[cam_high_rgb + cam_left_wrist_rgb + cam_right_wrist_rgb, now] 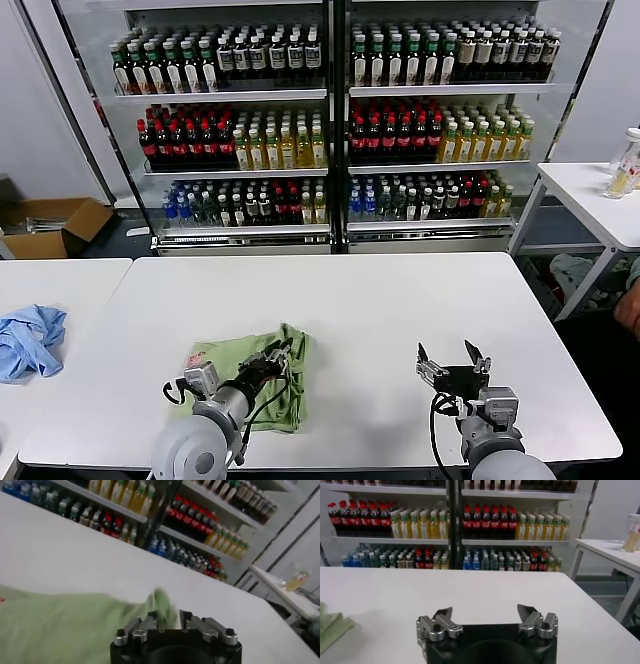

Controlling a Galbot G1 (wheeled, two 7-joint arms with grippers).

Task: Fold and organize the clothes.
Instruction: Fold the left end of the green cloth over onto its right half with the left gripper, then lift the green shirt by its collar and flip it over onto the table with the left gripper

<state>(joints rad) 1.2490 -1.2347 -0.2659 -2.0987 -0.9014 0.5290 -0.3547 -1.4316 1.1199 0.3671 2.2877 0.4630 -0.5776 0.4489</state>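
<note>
The light green shirt (250, 385) lies folded and bunched on the white table (400, 310), near its front left. A bit of its red-and-white patch (197, 357) shows at the left edge. My left gripper (277, 357) is above the shirt's right part, its jaws partly open and opening wider. The left wrist view shows this gripper (167, 616) and the shirt (65, 625). My right gripper (452, 356) is open and empty well above the table at the front right, also seen in its wrist view (485, 614). The shirt's edge (332, 625) shows there too.
A crumpled blue cloth (28, 338) lies on the neighbouring table at the left. Shelves of bottles (330, 120) stand behind the table. A cardboard box (50, 225) is on the floor at the back left. A side table (590, 195) stands at the right.
</note>
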